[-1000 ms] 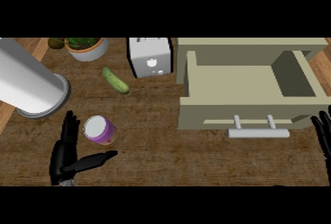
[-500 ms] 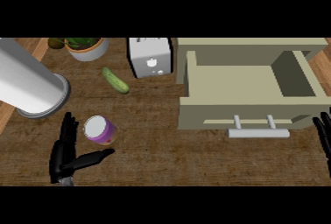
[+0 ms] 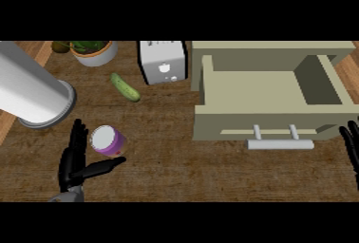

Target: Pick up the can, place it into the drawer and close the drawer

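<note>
While the can (image 3: 108,141) stands upright on the counter (image 3: 182,175), the pick-up step is judged to be in hand and not yet done. The left hand (image 3: 73,163) is seen just beside the can, with its fingers (image 3: 76,142) stretched straight along the can's left side and its thumb (image 3: 105,166) spread out below the can's purple wall. Nothing is gripped yet; whether the fingers touch the can cannot be told. For the next move, the fingers and thumb would need to be curled round the can before it is lifted. The drawer (image 3: 270,95) stands pulled open well to the right of those fingers, its inside bare and its handle (image 3: 279,142) facing the near edge. The right hand (image 3: 350,144) is shown at the right border, fingers straight and holding nothing, near the handle. A pickle (image 3: 124,87), a toaster (image 3: 163,61), a potted plant (image 3: 93,51) and 1 large metal cylinder (image 3: 32,95) lie beyond the left fingers.
</note>
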`<state>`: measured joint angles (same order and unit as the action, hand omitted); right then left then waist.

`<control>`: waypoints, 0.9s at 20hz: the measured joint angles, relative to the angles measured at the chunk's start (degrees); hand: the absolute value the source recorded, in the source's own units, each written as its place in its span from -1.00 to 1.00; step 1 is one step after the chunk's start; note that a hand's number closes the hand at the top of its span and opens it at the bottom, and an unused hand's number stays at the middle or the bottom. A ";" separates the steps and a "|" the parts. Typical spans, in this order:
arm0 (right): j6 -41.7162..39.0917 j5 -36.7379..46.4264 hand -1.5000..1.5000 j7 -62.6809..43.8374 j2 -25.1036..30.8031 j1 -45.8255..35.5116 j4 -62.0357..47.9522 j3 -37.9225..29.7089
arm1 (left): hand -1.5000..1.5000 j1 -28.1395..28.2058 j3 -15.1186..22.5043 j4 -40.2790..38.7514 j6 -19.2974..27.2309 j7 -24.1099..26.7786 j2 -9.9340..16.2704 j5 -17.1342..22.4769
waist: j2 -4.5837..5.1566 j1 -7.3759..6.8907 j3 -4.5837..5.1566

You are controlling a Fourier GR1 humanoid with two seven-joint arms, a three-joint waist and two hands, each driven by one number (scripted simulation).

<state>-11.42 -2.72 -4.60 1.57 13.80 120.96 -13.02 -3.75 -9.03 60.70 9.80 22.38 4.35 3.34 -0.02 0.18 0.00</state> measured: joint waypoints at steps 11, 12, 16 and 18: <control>-0.93 -1.42 -1.00 -1.32 0.19 -0.44 0.36 -1.64 | -1.00 -5.51 -0.79 -7.63 0.74 2.52 0.24 0.76 | 0.00 0.05 0.01; -0.41 -1.08 -1.00 -1.20 -0.17 0.58 1.28 -0.63 | -1.00 -6.85 -1.06 -8.69 0.81 2.10 0.54 0.86 | 0.01 0.10 0.00; -1.03 -1.40 -1.00 -0.35 -0.25 1.70 1.65 -0.98 | -1.00 -10.80 -1.57 -15.13 1.38 5.15 -0.36 0.89 | 0.04 0.24 0.02; -1.13 -1.21 -1.00 0.13 -0.29 1.13 0.83 -1.19 | -1.00 -11.76 -1.42 -16.57 1.23 6.24 -0.29 0.81 | 0.04 0.20 0.01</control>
<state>-12.54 -3.93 -4.46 1.27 14.93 121.78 -14.21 -15.51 -10.45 44.13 11.02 28.62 4.07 4.15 0.02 0.39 0.01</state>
